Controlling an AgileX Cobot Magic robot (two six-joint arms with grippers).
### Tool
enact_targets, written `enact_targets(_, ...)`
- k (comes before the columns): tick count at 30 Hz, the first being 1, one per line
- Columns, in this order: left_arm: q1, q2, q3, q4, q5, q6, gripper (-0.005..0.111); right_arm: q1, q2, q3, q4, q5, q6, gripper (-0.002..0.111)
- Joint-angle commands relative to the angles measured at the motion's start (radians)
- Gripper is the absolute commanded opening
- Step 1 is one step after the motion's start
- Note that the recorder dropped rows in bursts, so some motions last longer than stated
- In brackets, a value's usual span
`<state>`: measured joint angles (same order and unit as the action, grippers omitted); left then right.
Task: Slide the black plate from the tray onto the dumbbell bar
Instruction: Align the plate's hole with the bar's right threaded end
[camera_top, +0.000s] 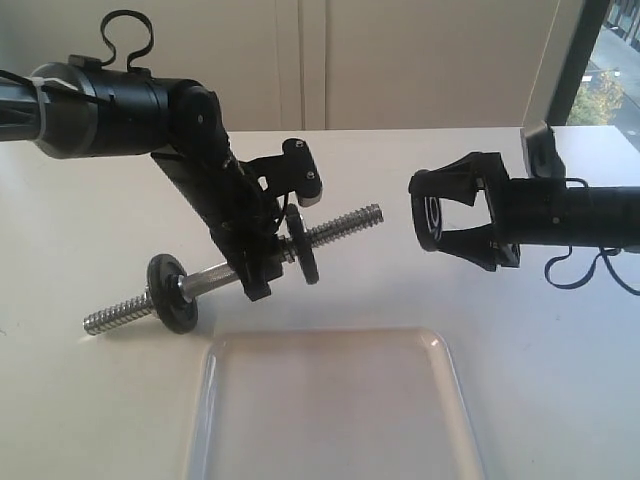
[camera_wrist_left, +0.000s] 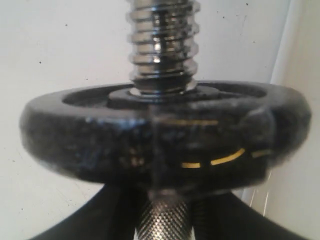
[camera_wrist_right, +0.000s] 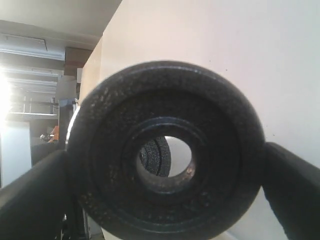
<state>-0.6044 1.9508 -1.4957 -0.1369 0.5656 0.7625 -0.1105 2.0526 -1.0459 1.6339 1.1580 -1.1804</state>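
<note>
The dumbbell bar slants across the white table, its left threaded end low near the surface and its right threaded end raised. A black disc sits on the bar near the low end. Just right of it the left gripper is clamped tight on the bar's smooth middle, holding it at that tilt. A second disc sits on the bar touching the gripper's right side. The left wrist view shows this second disc close up, with threads above it and knurled shaft below. Beyond the raised end is a gap, and then the black plate, held upright in the air and off the tray, its flat face turned toward the bar's tip. The right gripper grips it by the rim, fingers spread to the plate's width on either side. The tray lies in front, well apart from the plate.
</note>
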Motion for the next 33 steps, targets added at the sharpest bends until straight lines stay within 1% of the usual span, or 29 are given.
enact_targets(1,0.002,-0.057,-0.019,-0.055,-0.013,-0.007,0.000,0.034,0.007,-0.006,0.084,0.063,-0.025,0.000)
enact_targets(5,0.002,-0.057,-0.019,-0.059,-0.013,-0.005,0.000,0.061,0.026,-0.006,0.110,0.063,-0.027,0.000)
enact_targets(12,0.002,-0.057,-0.019,-0.062,-0.017,-0.005,0.000,0.073,0.032,-0.012,0.110,0.063,-0.019,0.000)
enact_targets(16,0.002,-0.057,-0.019,-0.062,-0.015,-0.005,0.000,0.114,0.032,-0.038,0.110,0.063,-0.019,0.000)
enact_targets(20,0.002,-0.057,-0.019,-0.062,-0.013,-0.005,0.000,0.115,0.032,-0.051,0.110,0.063,-0.019,0.000)
enact_targets(24,0.002,-0.057,-0.019,-0.062,-0.015,-0.005,0.000,0.115,0.028,-0.067,0.110,0.063,0.036,0.000)
enact_targets(33,0.002,-0.055,-0.019,-0.062,-0.021,-0.005,0.000,0.115,-0.009,-0.072,0.110,0.063,0.039,0.000)
